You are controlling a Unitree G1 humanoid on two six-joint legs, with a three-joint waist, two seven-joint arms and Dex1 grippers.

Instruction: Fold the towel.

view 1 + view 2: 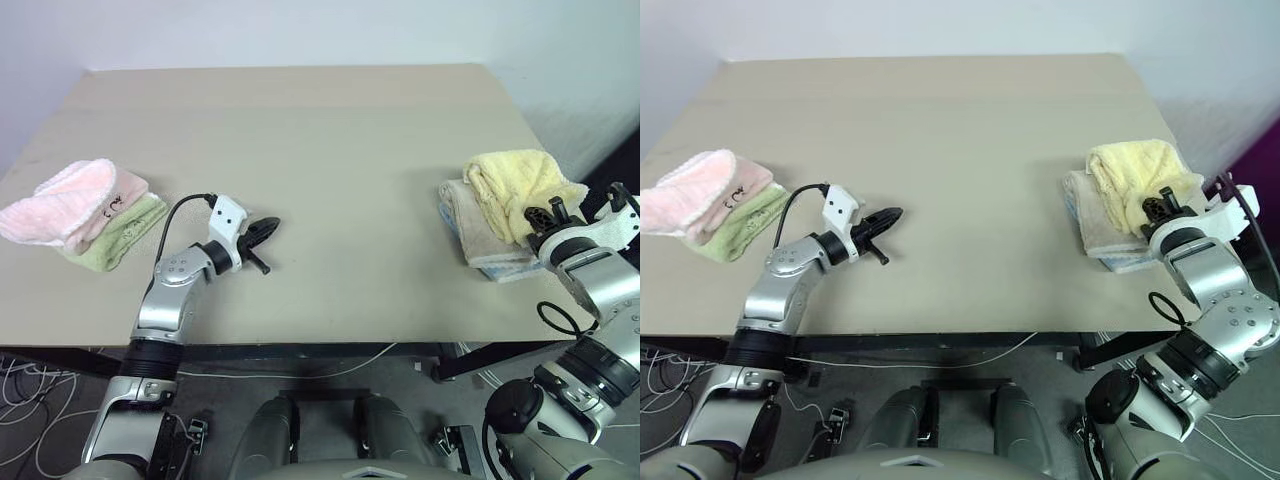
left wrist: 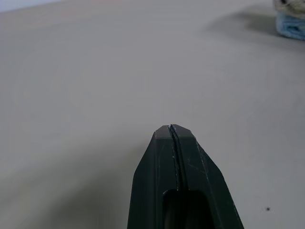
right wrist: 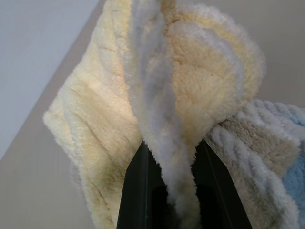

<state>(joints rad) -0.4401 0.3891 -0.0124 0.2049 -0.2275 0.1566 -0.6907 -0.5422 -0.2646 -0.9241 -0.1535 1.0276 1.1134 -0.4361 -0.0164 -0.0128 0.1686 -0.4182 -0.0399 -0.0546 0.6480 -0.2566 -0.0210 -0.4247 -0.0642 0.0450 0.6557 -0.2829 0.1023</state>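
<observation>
- The towel [image 1: 520,185], already folded into a thick yellow bundle, sits at the right edge of the frame on top of a beige towel [image 1: 470,222] and a blue cloth [image 1: 512,271], apparently to join that stack.
- The right gripper [image 1: 541,220] pinches the towel's whitish edge between nearly closed fingers.
- The left gripper [image 1: 262,232], lower left of centre, hovers over the bare table [image 1: 330,140] clamped shut and empty, clear of the work.

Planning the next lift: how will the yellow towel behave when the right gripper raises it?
Probably floppy: the towel already bunches and folds where the right gripper pinches it. Likely light, being fluffy pile. It may drag the beige towel it lies on.
</observation>
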